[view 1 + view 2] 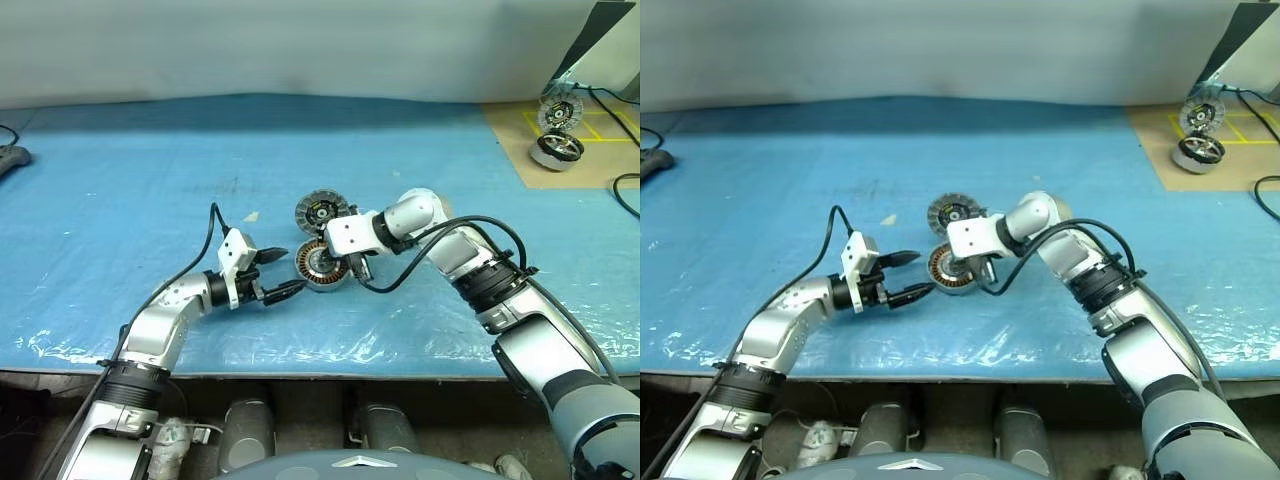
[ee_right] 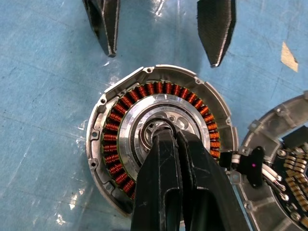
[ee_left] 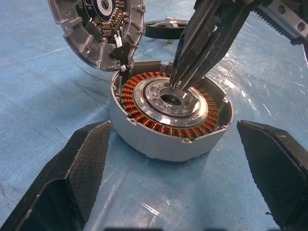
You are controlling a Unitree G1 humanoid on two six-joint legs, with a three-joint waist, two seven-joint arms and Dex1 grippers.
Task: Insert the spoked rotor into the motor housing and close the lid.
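The motor housing [image 1: 322,266] lies on the blue sheet, its copper winding ring [image 3: 139,96] showing around a silver hub. Its hinged lid [image 1: 320,212] stands open behind it, inner face showing. My right gripper [image 2: 167,134] is shut, pointing steeply down, with its tips at the hub's central hole. My left gripper [image 1: 292,268] is open just left of the housing, one finger [image 3: 77,168] on each side of it and apart from it. A dark wheel, apparently the spoked rotor [image 3: 163,28], lies beyond the housing, partly hidden by the right fingers.
A second hinged motor [image 1: 556,148] sits on a brown board [image 1: 600,165] at the back right. A small pale scrap [image 1: 252,216] lies left of the lid. A dark object [image 1: 10,158] rests at the far left. The table's front edge [image 1: 320,372] runs close by.
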